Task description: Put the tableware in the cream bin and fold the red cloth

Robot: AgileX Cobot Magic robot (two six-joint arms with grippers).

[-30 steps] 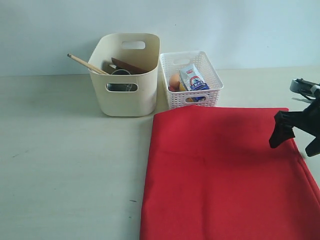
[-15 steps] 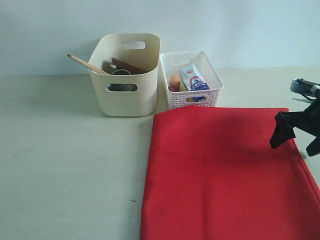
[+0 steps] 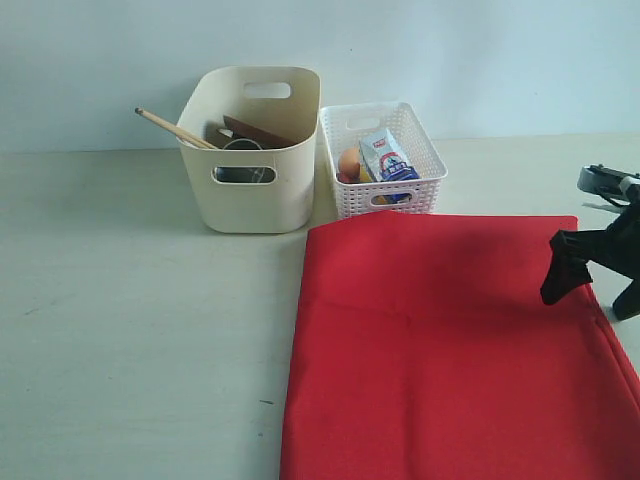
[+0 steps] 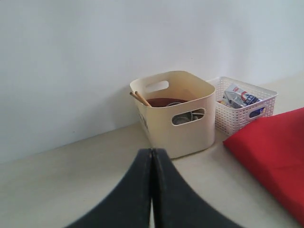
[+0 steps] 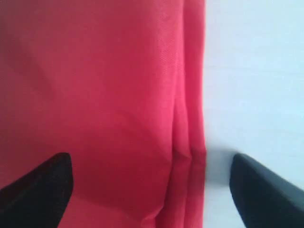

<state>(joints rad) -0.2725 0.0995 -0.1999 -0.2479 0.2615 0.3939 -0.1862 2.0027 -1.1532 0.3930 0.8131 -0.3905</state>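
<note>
Right gripper (image 3: 592,300): black fingers spread wide, nothing between them. It hangs over the right-hand edge of the red cloth (image 3: 440,340). In the wrist view one finger (image 5: 35,190) is over red fabric and the other over bare table (image 5: 251,71). The cloth's layered edge runs between them, nearer the outer finger. Cannot tell whether the tips touch the fabric.

The cloth lies flat on the table as a broad rectangle. Most of it spreads away from this gripper toward the middle of the table. A faint crease crosses it.

Left gripper (image 4: 152,159): fingers pressed together, holding nothing. It is not seen from the outside camera.

Ahead of the left gripper, well apart, the cream bin (image 4: 178,121) stands upright near the wall (image 4: 71,61). Chopsticks (image 3: 172,128) poke out over its rim on the side away from the right gripper. A wooden plate (image 3: 255,131) leans inside, and a steel cup (image 3: 243,175) shows through the handle cut-out.

Just beside the bin, on the side toward the right gripper, is a white lattice basket (image 3: 385,195) holding a carton (image 3: 386,155) and an egg (image 3: 348,162). The cloth's far edge lies just in front of the basket.
</note>
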